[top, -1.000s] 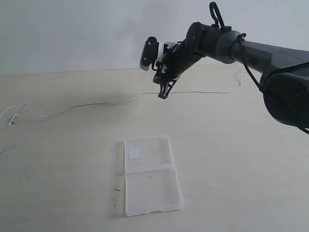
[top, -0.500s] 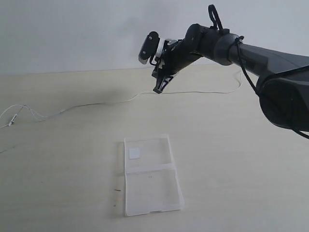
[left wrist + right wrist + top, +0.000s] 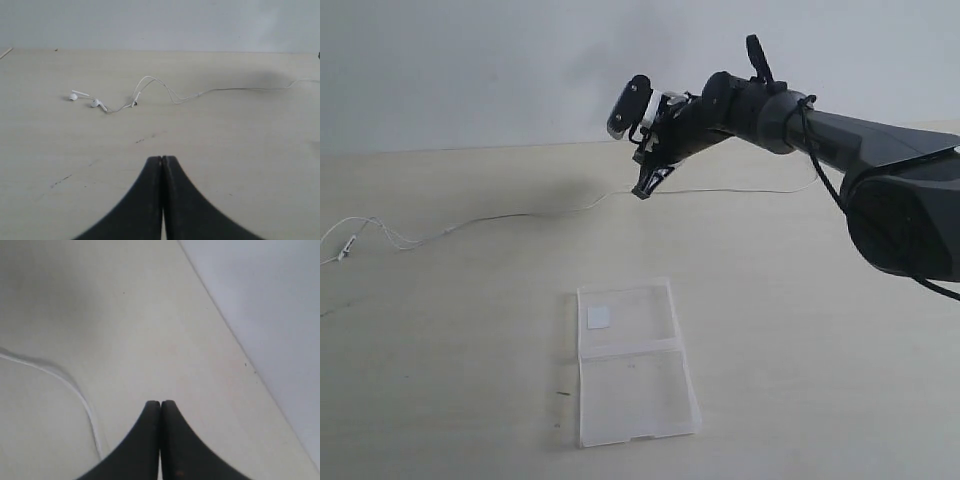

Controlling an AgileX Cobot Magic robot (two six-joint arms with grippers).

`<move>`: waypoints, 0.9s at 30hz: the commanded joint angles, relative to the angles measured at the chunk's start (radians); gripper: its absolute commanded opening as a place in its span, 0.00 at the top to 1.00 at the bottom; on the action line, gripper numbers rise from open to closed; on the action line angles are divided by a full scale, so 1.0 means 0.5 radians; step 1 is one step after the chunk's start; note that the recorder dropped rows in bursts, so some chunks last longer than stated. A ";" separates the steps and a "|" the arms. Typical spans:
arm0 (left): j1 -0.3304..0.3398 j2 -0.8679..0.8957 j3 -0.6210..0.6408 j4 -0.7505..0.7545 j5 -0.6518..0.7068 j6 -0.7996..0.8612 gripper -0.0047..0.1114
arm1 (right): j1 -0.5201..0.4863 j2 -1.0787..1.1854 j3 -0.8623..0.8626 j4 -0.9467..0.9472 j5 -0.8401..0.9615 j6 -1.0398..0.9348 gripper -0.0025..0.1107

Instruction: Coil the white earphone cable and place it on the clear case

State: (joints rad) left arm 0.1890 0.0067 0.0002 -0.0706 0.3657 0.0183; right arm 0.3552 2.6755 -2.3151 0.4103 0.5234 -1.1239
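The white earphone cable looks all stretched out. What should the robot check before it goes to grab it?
1. The thin white earphone cable is free to pick up: ok, it lies loose and uncoiled.
2. The right gripper is open for grasping: not ok, shut.
3. That gripper is centred on the cable: not ok, the right wrist view shows the wire off to one side.
4. The left gripper is empty: ok, shut on nothing.
5. The flat clear plastic case is free: ok, lying open, nothing on it.
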 commanded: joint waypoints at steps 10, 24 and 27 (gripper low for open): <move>-0.010 -0.013 0.000 -0.018 -0.023 0.009 0.96 | -0.005 0.125 -0.015 0.050 0.045 -0.075 0.98; -0.010 -0.013 0.000 -0.018 -0.023 0.009 0.96 | -0.005 0.120 -0.015 -0.263 0.770 -0.026 0.98; -0.010 -0.013 0.000 -0.018 -0.023 0.009 0.96 | -0.005 0.106 -0.015 -0.317 0.953 -0.018 0.98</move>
State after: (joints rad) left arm 0.1890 0.0067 0.0002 -0.0706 0.3657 0.0183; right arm 0.3552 2.7034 -2.3380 0.3256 0.8228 -1.1403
